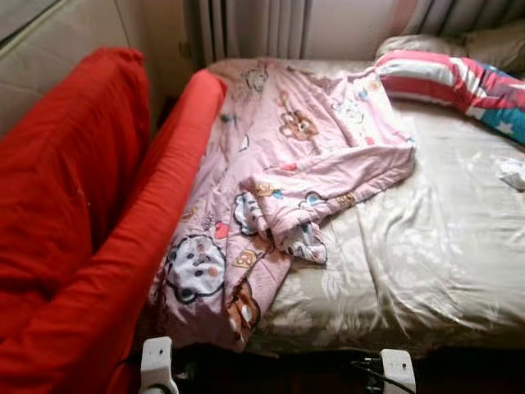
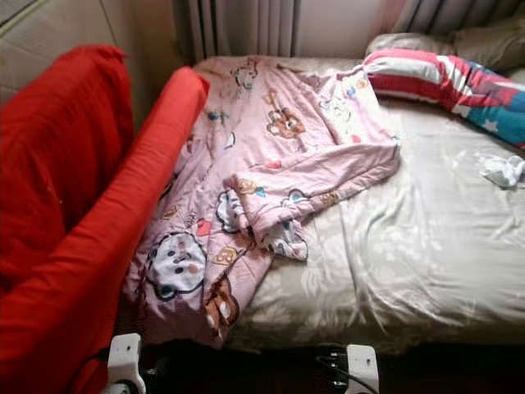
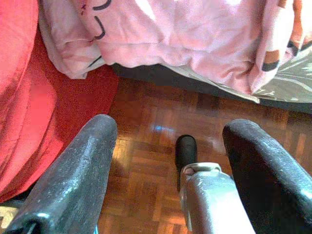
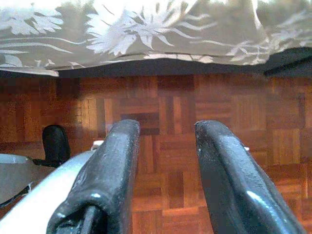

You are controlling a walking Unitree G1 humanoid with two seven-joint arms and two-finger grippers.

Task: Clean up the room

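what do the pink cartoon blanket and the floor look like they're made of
Pink blanket: soft quilted cloth, matte, likely cotton; it shows puffy folds and printed bears. Floor: wood parquet, glossy; small reddish-brown blocks in a checker pattern with a light reflection in the left wrist view.

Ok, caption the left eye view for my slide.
Crumpled pink cartoon-print quilt sprawled across a beige floral bedsheet, red fabric rail alongside.
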